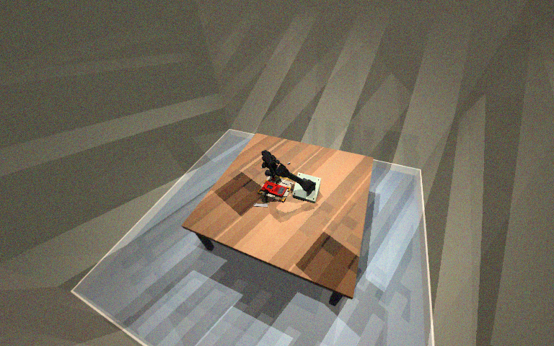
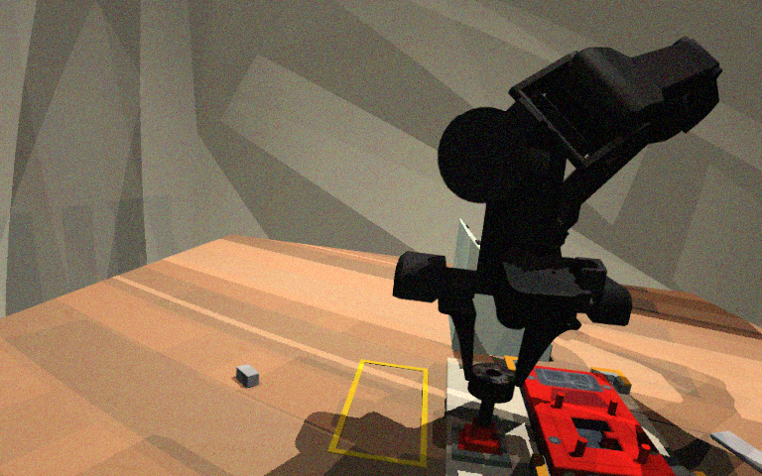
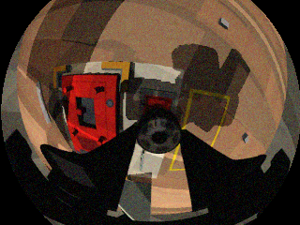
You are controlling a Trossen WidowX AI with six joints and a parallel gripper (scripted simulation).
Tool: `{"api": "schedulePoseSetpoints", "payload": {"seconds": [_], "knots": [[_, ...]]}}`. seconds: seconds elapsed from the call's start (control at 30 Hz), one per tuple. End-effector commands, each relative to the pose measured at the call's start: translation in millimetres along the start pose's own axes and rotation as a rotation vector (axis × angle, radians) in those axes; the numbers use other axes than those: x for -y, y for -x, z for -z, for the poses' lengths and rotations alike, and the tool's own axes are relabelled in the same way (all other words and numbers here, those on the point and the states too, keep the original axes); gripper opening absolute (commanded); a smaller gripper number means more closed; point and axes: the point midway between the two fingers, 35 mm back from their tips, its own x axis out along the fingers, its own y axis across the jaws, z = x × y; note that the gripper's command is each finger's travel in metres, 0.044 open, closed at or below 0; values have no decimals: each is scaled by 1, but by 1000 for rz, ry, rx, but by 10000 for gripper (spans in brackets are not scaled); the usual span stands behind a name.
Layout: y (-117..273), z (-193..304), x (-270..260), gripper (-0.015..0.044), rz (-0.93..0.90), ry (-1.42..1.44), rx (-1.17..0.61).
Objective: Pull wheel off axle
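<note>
The dark round wheel (image 2: 491, 387) (image 3: 158, 142) is gripped at its sides between the fingers of my gripper (image 2: 494, 383) (image 3: 158, 131), which is shut on it. The wheel sits level above the red axle base (image 2: 478, 441) (image 3: 159, 101). The dark upright axle (image 2: 485, 415) shows below the wheel and reaches up to its underside. Whether the axle's tip is still inside the wheel's hole is hidden. The marked area, a yellow outline (image 2: 425, 415) (image 3: 210, 94), lies on the table to the left of the axle in the exterior view. It holds no object.
A red panel with pegs (image 2: 545, 393) (image 3: 94, 81) (image 1: 275, 185) stands close beside the axle. A small grey block (image 2: 247, 376) (image 3: 245, 138) lies beyond the marked area. A flat grey bar (image 2: 738, 447) (image 3: 43, 102) (image 1: 261, 205) lies past the panel. The arm stands by a pale plate (image 1: 300, 192).
</note>
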Motion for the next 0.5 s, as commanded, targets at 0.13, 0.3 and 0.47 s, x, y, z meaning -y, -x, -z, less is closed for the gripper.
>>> {"api": "schedulePoseSetpoints", "payload": {"seconds": [0.13, 0.3, 0.47], "knots": [[4, -1, 0, 0, 4, 8, 0], [9, -1, 0, 0, 4, 7, 0], [34, 1, 0, 0, 5, 7, 0]]}}
